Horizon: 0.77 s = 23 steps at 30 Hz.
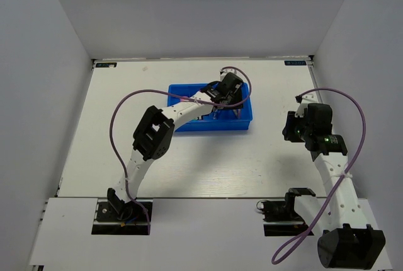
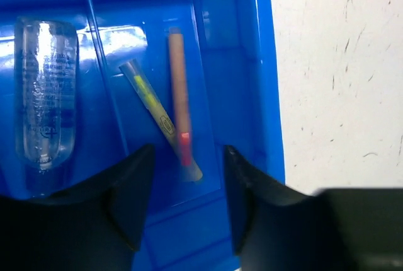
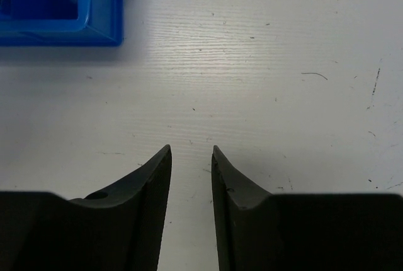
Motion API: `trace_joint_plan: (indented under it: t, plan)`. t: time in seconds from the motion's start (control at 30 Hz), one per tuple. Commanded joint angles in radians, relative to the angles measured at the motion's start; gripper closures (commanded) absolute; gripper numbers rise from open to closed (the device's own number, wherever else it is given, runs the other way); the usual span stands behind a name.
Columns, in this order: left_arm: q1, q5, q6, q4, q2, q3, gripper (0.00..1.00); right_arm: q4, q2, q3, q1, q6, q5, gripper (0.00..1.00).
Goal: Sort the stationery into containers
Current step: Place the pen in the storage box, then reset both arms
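The blue plastic tray [image 2: 264,94] shines glossy; the white table [image 2: 340,94] looks matt and scuffed.

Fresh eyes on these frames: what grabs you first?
The bright blue tray in the middle of the white table, with the left gripper open right above it. Inside, a tan stick with a pink band and a clear stick with a yellow core lie angled together in one compartment, a clear tube in the next. The right gripper hangs open and empty over bare table to the tray's right.
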Motion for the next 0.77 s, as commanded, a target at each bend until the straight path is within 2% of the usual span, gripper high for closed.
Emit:
trace_joint_plan:
  t: [0.0,0.1,0.13,0.17,0.2,0.23,0.3,0.33,0.37,0.43,0.47,0.57,0.63,0.67,0.73]
  plan:
    - [-0.001,0.034,0.005,0.016,-0.052,0.041,0.38,0.03,-0.018,-0.013,0.001,-0.01,-0.014,0.64]
    - [-0.003,0.033,0.025,0.013,-0.1,0.026,0.37,0.031,-0.013,-0.016,0.0,-0.01,-0.017,0.55]
    - [-0.001,0.033,0.031,0.019,-0.112,0.008,0.48,0.031,-0.013,-0.014,0.0,-0.009,-0.03,0.51]
    - [-0.003,0.034,0.042,0.022,-0.148,-0.009,0.65,0.034,-0.013,-0.016,0.0,-0.01,-0.039,0.47]
    - [-0.001,0.039,0.055,0.034,-0.187,-0.066,0.85,0.034,-0.015,-0.022,0.0,-0.038,-0.059,0.38]
    - [0.0,0.048,0.062,0.035,-0.211,-0.089,1.0,0.039,-0.012,-0.027,0.0,-0.046,-0.083,0.35]
    - [-0.006,0.078,0.13,0.032,-0.334,-0.144,1.0,0.042,0.0,-0.037,0.0,-0.061,-0.114,0.27]
    - [-0.009,0.085,0.159,0.027,-0.365,-0.252,0.95,0.042,0.005,-0.037,0.0,-0.067,-0.119,0.23]
    - [-0.009,0.091,0.242,0.019,-0.446,-0.293,0.82,0.042,0.019,-0.034,0.001,-0.073,-0.129,0.2]
    - [-0.018,0.103,0.316,-0.014,-0.567,-0.469,0.33,0.035,0.039,-0.025,0.006,-0.092,-0.123,0.11]
    - [-0.021,0.09,0.359,-0.049,-0.657,-0.553,0.0,0.03,0.048,-0.016,0.006,-0.086,-0.09,0.1]
    - [-0.03,-0.022,0.423,-0.137,-0.873,-0.751,0.0,0.039,0.056,0.006,0.009,0.02,-0.029,0.1]
    - [-0.018,-0.07,0.434,-0.175,-0.997,-0.824,0.0,0.057,0.041,-0.007,0.006,0.011,-0.054,0.1]
    - [0.002,-0.084,0.43,-0.183,-1.119,-0.911,0.0,0.064,0.04,-0.013,0.006,0.011,-0.066,0.1]
    - [0.067,-0.061,0.427,-0.197,-1.187,-0.977,0.0,0.056,0.04,-0.005,0.009,0.022,-0.129,0.1]
